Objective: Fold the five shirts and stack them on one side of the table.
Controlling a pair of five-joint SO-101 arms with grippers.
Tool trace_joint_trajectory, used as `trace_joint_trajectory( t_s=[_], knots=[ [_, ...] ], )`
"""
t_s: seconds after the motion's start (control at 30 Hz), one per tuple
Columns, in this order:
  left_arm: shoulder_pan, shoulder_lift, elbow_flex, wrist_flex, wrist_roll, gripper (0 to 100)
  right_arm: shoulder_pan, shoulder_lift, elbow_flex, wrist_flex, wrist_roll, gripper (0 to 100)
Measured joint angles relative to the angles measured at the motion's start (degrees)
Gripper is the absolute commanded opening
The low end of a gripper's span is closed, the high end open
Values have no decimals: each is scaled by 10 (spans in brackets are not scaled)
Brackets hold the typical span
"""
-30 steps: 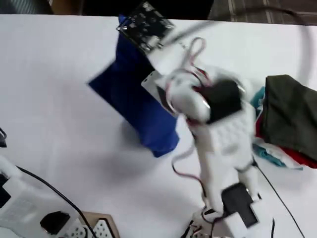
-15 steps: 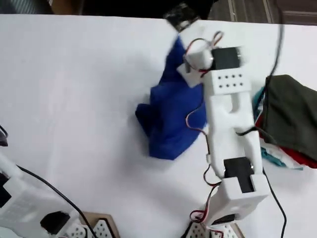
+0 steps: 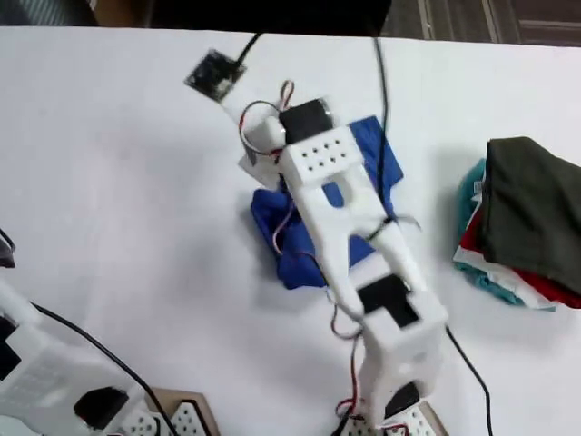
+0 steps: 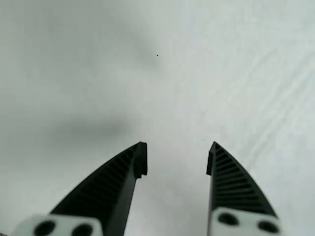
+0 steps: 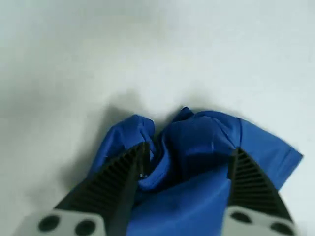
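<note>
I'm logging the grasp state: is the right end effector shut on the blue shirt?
No, the right end effector has its jaws wide apart above the crumpled blue shirt.

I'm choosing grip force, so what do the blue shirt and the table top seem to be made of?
Blue shirt: soft matte cloth, probably cotton knit; it bunches into rounded folds. Table top: white and matte; faint fine lines suggest a cloth or paper cover, but which is unclear.

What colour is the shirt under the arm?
The shirt is blue; best in right wrist view.
</note>
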Motion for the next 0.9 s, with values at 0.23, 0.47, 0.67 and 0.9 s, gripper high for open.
trace_joint_trajectory(
  t_s=[0.23,0.47,0.67,0.9],
  knots=[
    [1,0,0,0,0,222,89,136,-2,-55,4,262],
    [1,0,0,0,0,222,144,222,-67,-44,4,153],
    [1,0,0,0,0,222,135,249,-136,-10,3,17],
    [1,0,0,0,0,222,62,249,-309,95,4,20]
  ],
)
